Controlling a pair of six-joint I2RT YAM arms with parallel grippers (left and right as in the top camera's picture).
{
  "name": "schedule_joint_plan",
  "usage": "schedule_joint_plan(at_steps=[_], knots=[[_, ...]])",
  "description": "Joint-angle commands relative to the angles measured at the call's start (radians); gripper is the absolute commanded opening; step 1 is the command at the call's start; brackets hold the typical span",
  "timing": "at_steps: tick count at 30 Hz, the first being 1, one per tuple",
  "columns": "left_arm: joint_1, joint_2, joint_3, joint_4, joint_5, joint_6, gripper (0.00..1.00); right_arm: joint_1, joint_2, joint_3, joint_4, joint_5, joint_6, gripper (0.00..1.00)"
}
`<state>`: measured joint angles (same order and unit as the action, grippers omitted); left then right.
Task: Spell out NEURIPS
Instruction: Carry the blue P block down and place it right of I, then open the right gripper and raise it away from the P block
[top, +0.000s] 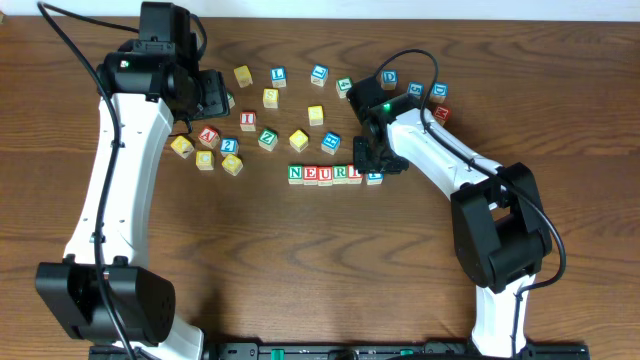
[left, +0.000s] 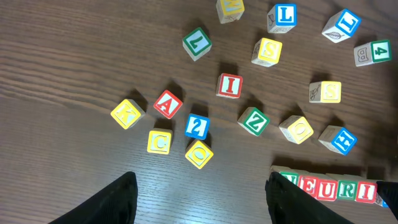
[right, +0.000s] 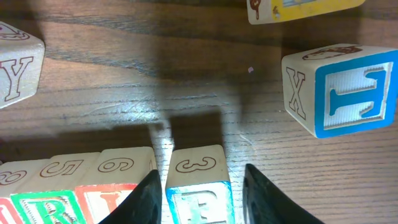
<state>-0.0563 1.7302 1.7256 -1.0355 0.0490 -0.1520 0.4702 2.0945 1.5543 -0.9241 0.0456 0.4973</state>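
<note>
Left claw (left: 200, 186): its fingers are spread with nothing between them, high over the loose blocks left of and beyond the word row (top: 325, 174). You need not bring it in for this step.
Yellow S block (top: 316, 115): it lies loose beyond the row's middle, well apart from it. I judge it the one letter not yet placed.
Word row: N, E, U, R, I read in order in a straight line. Treat it as your reference and disturb nothing in it.
P block (right: 196, 163): it sits at the row's right end, flat on the tabletop, with a thin gap to the I block (right: 121, 168).
Right claw (right: 200, 183): it straddles the P block with its fingers apart and a sliver of space on each side, so it grips nothing. Lift straight up. The row-side finger stands at the gap, and a sideways exit would likely knock the I block.
</note>
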Motion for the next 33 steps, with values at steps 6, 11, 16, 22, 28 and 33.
schedule_joint_plan(at_steps=[6,11,16,22,28,33], knots=[[-0.002,-0.002,0.000,0.000,-0.009,0.010,0.65,-0.017,-0.037,0.054,-0.008,0.016,0.003,0.34],[-0.002,-0.002,0.000,0.001,-0.009,0.010,0.65,-0.042,-0.117,0.066,-0.041,0.016,0.003,0.35],[-0.002,-0.002,0.000,0.001,-0.009,0.010,0.65,-0.064,-0.126,0.063,-0.124,0.018,0.003,0.30],[-0.002,-0.002,0.000,0.001,-0.009,0.010,0.65,-0.067,-0.112,-0.024,-0.113,0.014,0.004,0.19],[-0.002,-0.002,0.000,0.001,-0.009,0.010,0.65,-0.065,-0.112,-0.114,-0.043,-0.020,0.004,0.18],[-0.002,-0.002,0.000,0.000,-0.009,0.010,0.65,-0.062,-0.112,-0.173,0.035,-0.044,0.004,0.20]])
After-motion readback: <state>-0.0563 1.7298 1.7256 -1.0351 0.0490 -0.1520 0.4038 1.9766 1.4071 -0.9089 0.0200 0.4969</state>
